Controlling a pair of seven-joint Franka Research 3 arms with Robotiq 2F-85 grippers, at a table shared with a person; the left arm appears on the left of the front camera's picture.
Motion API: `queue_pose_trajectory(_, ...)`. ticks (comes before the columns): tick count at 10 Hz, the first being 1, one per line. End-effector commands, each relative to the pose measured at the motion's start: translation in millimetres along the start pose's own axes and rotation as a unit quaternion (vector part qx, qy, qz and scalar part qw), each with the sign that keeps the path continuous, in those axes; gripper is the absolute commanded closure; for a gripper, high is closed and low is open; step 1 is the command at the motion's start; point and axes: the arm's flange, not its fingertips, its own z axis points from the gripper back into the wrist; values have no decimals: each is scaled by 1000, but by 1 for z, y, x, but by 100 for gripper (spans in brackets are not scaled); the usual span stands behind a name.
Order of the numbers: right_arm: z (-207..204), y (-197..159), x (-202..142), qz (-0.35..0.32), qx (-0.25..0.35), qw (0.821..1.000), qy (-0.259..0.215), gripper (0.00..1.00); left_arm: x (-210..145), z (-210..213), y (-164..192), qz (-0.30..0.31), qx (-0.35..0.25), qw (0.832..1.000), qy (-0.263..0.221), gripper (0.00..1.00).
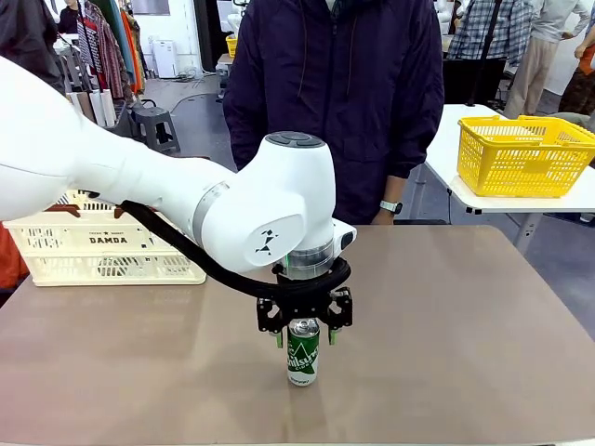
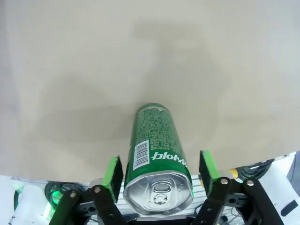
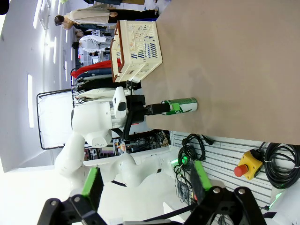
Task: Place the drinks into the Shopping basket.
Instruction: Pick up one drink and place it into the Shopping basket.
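One of the drinks, a green can with white lettering and a silver top, stands upright near the table's front middle. My left gripper hangs straight down over it, a green pad on either side of its upper part. In the left wrist view the can sits between the pads with a thin gap on each side, so the jaws are open around it. The Shopping basket, cream-white and marked DAMDA, stands at the table's left. My right gripper is open and holds nothing, far from the can.
A person in a dark jacket stands at the far side of the table. A yellow mesh basket sits on another table at the back right. The brown tabletop around the can is bare.
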Motion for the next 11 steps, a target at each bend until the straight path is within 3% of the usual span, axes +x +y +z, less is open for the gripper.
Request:
queue_pose_trajectory(1,2,3,1,7,10,1000,0,0,3,2,-1,9,19,1000,3,100)
queue_pose_trajectory(5,2,3,1,7,10,1000,0,0,2,2,-2,10,27,1000,3,100)
queue_pose_trajectory(7,2,3,1,7,10,1000,0,0,0,22,3,16,31,999,-12,100)
queue_pose_trajectory(9,2,3,1,7,10,1000,0,0,-13,103,32,-44,85,994,43,100)
queue_pose_trajectory(11,2,3,1,7,10,1000,0,0,-32,178,65,-109,119,986,35,100)
